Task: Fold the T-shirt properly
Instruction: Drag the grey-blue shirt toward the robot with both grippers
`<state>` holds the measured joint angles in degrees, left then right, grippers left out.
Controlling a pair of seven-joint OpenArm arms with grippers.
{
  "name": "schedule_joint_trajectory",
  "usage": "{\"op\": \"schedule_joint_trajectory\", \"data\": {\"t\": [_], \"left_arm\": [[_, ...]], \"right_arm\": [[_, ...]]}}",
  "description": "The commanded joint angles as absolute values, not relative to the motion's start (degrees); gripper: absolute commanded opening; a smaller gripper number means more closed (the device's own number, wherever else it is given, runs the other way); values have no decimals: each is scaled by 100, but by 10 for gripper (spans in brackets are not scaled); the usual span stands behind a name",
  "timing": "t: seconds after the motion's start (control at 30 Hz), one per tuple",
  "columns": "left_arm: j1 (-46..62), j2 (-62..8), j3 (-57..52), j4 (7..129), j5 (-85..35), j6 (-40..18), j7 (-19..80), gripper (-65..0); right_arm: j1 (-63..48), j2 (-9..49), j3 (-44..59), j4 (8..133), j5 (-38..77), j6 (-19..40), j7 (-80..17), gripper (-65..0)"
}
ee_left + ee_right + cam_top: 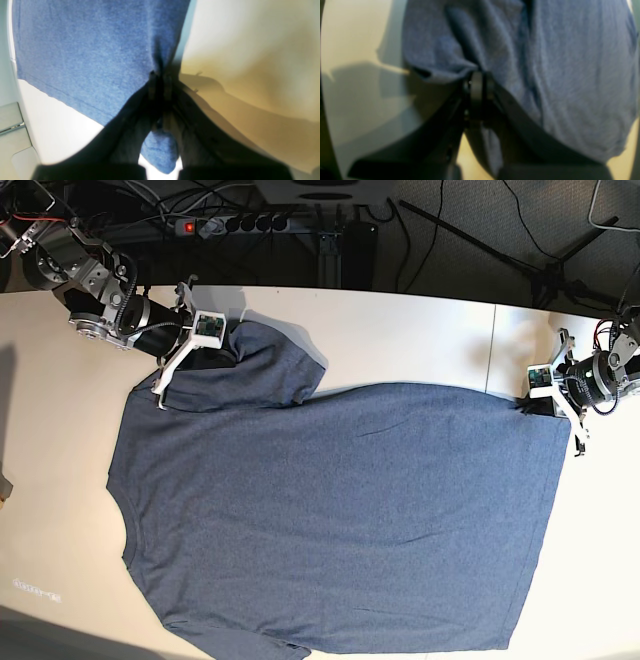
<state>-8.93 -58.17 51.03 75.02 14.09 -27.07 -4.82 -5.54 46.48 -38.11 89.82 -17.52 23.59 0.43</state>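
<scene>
T-shirt (340, 510) spread flat, cables (200, 200) behind table (420, 330).

The desk (400, 320) is a pale, cream-white surface with a seam line running across it near its right end. Directly on it lies the T-shirt (330, 510) — spread flat, plain blue-grey side up, neck opening toward the left edge and hem toward the right. One sleeve (265, 365) lies bunched at the upper left. A small white label (35, 590) with faint print sits on the desk's lower-left part — unreadable.
</scene>
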Motion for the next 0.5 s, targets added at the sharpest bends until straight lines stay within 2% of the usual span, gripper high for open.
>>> {"op": "schedule_joint_trajectory", "data": {"t": [0.0,0.13,0.47], "left_arm": [[-779,-5826,5207,7446,1575,-3463,-257,-650],[-777,-5828,5103,7452,1267,-4000,-255,-650],[-762,-6075,4101,8224,-80,-4000,676,-650]], "right_arm": [[-622,4744,-3850,8882,-1780,2486,-419,-650],[-650,4744,-3710,8952,-1450,2486,-425,-650],[-1573,4744,-2021,10014,-716,2550,-523,-650]]}}
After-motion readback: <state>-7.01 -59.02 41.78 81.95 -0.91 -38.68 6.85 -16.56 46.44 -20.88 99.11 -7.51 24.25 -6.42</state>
